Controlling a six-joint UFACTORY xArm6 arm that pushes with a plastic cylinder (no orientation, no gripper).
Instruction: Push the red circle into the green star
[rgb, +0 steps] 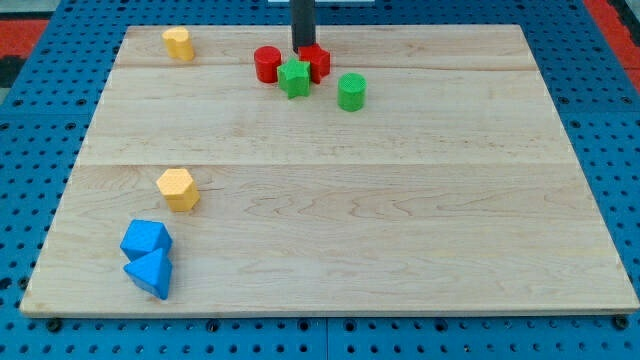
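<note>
The red circle (267, 63) stands near the view's top, just left of the green star (294, 77), very close to it or touching. My tip (302, 47) is right of the red circle and just behind a second red block (317, 60), which touches the star's upper right. The rod comes down from the view's top edge.
A green cylinder (351, 91) stands right of the star. A yellow block (178, 43) is at the top left, a yellow hexagon (178, 188) at the left middle. Two blue blocks (147, 240) (150, 272) sit at the bottom left. The wooden board (400, 220) ends close above the tip.
</note>
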